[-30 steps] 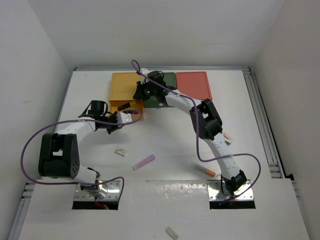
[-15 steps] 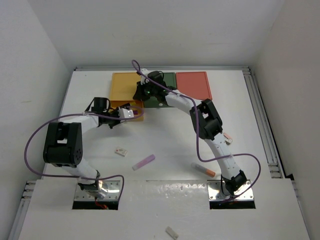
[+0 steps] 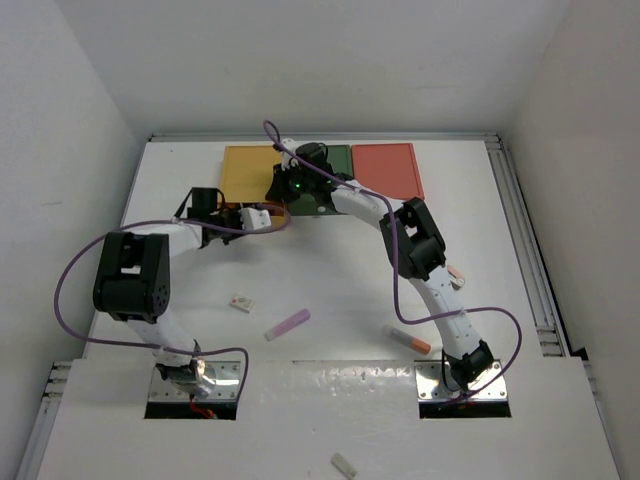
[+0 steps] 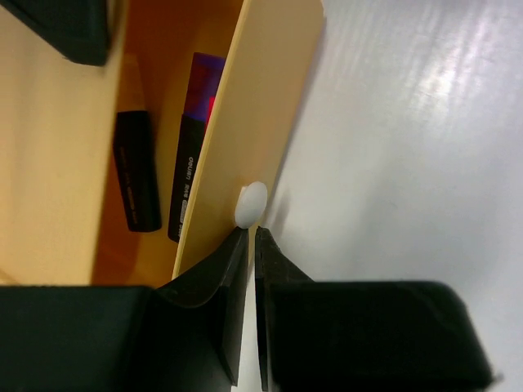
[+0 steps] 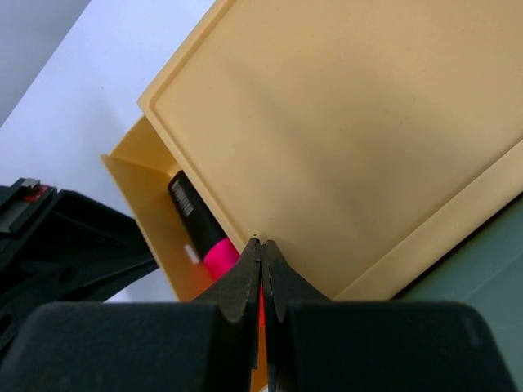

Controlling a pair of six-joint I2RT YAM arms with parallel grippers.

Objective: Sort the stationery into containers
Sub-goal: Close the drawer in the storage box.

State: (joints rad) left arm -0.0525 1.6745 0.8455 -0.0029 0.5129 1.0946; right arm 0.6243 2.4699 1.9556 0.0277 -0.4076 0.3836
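The mustard yellow box [image 3: 245, 165] has its drawer a little open. In the left wrist view the drawer front [image 4: 245, 122] bears a white knob [image 4: 251, 204], and a purple-capped marker [image 4: 196, 147] and an orange-capped marker [image 4: 135, 171] lie inside. My left gripper [image 4: 248, 233] is shut, its tips against the drawer front just below the knob; from above it sits at the box's near edge [image 3: 270, 217]. My right gripper [image 5: 260, 242] is shut, its tips on the yellow box's top by a pink-capped marker [image 5: 203, 237]; it also shows from above [image 3: 283, 187]. The green box [image 3: 340, 155] is mostly hidden by the right arm. The red box [image 3: 388, 170] is closed.
A lilac stick [image 3: 287, 324], a clear orange-tipped tube [image 3: 408, 340] and a small eraser [image 3: 241, 302] lie on the white table. Another eraser [image 3: 455, 275] lies beside the right arm. A pale stub [image 3: 344, 464] lies at the near edge. Purple cables loop over both arms.
My left gripper has moved toward the yellow box, pushing the drawer front in, and the left arm has swung up with it. The right arm has not moved.
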